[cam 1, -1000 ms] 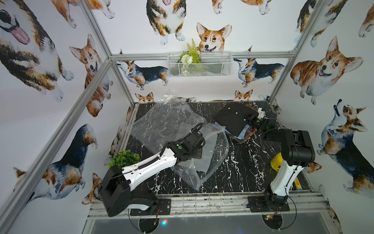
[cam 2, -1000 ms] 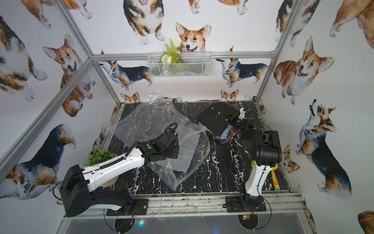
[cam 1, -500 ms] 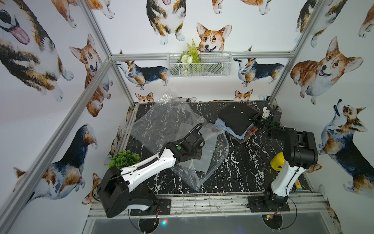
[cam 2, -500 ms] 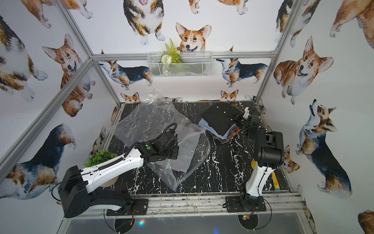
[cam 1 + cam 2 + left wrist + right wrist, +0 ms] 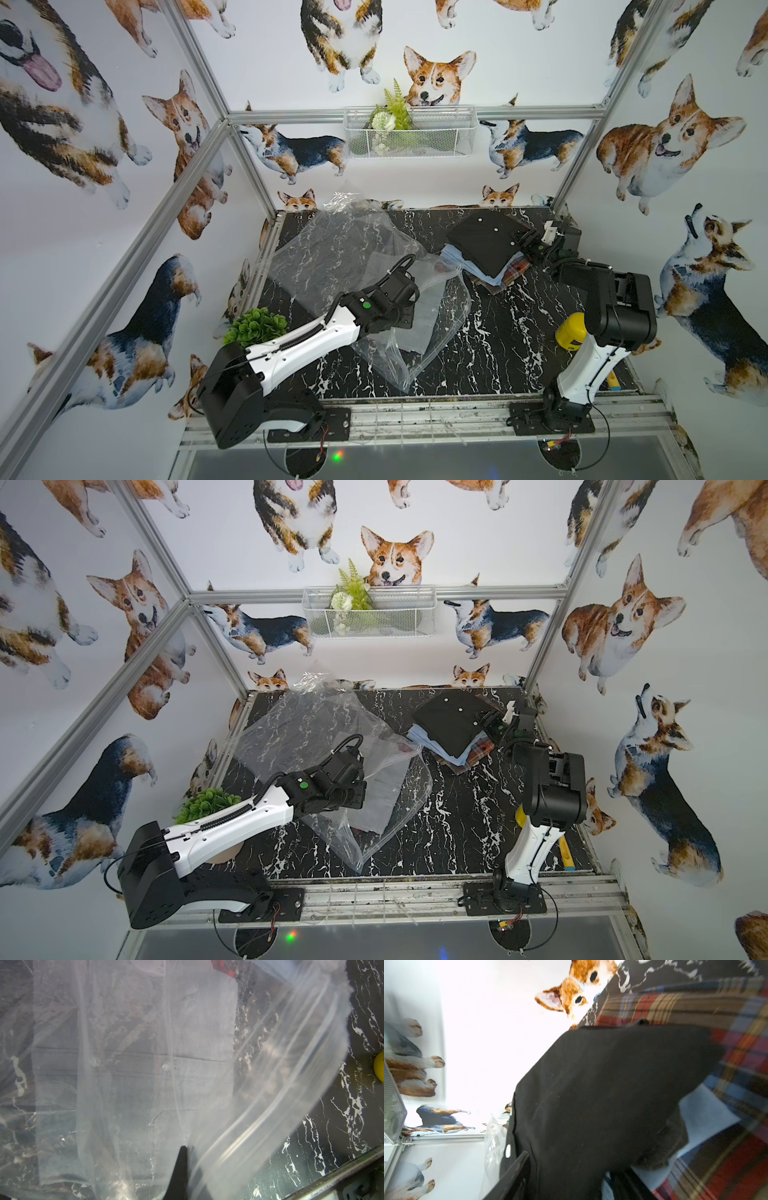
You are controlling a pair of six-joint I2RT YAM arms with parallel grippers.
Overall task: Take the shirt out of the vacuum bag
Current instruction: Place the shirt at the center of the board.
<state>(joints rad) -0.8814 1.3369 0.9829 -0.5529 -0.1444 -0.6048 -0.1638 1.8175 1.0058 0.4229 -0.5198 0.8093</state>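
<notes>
Marble tabletop bears crumpled clear vacuum bag holding grey shirt.

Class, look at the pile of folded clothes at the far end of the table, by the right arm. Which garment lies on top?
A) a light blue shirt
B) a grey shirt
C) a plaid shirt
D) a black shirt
D: in both top views the black shirt, with its white buttons, lies over the light blue one and the plaid one; the grey shirt lies inside the vacuum bag.
</notes>
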